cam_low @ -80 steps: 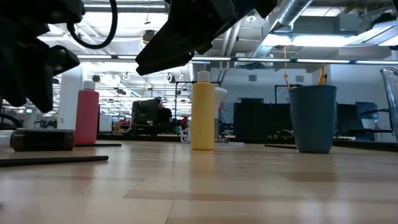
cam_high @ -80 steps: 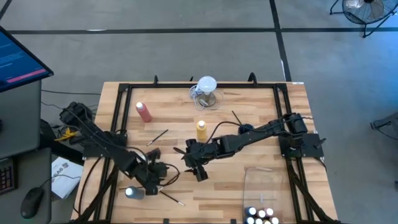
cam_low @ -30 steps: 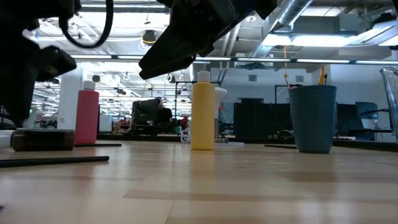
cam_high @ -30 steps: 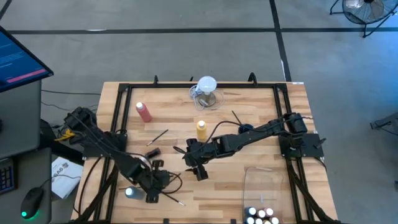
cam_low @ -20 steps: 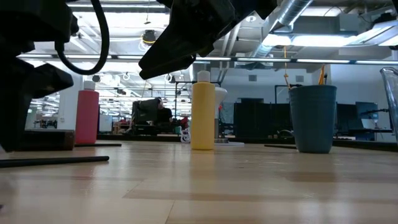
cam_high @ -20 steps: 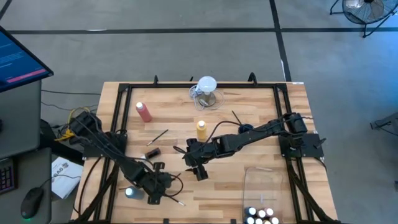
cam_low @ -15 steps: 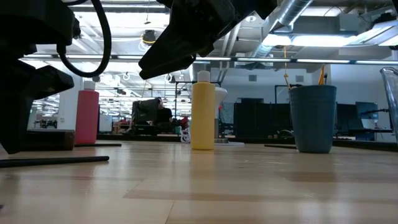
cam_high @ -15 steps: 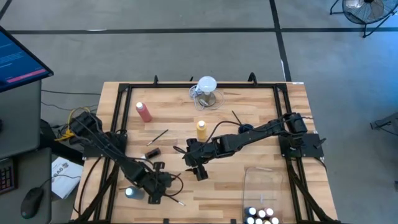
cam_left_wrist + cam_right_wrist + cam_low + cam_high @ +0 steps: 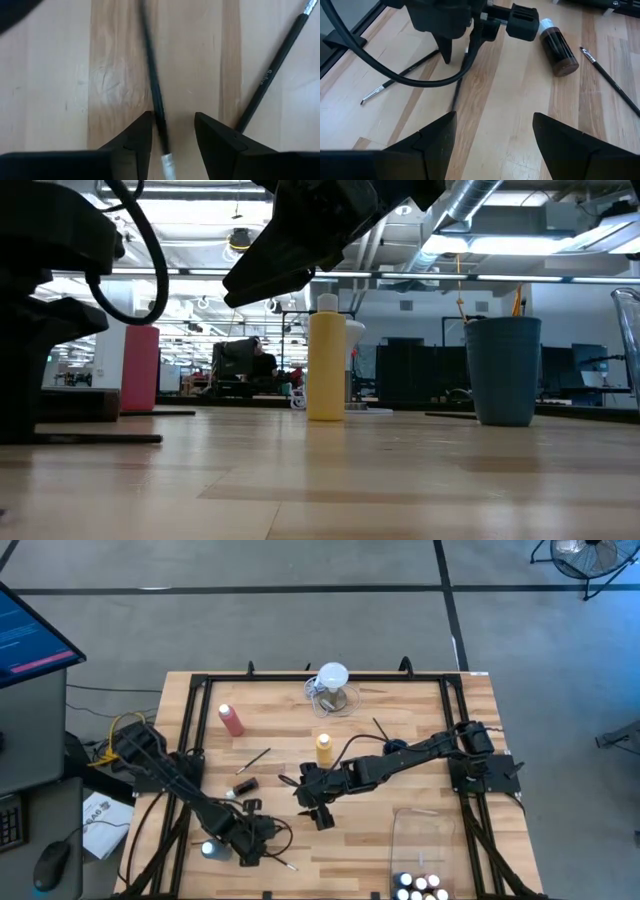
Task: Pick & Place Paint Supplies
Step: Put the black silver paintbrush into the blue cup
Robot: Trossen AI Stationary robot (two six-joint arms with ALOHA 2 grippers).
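Left claw (image 9: 172, 131) now lower, agape astride thin dark paintbrush (image 9: 152, 82), fingers unclosed.

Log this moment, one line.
left pincer: open, straddling thin dark paintbrush on wooden table, not gripped | right pincer: open, hovering mid-table | second brush beside

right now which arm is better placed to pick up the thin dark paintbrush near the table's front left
Left. Its hand is lowered with a finger on each side of the thin dark paintbrush, not yet closed. The right hand waits open, raised over mid-table, farther off.
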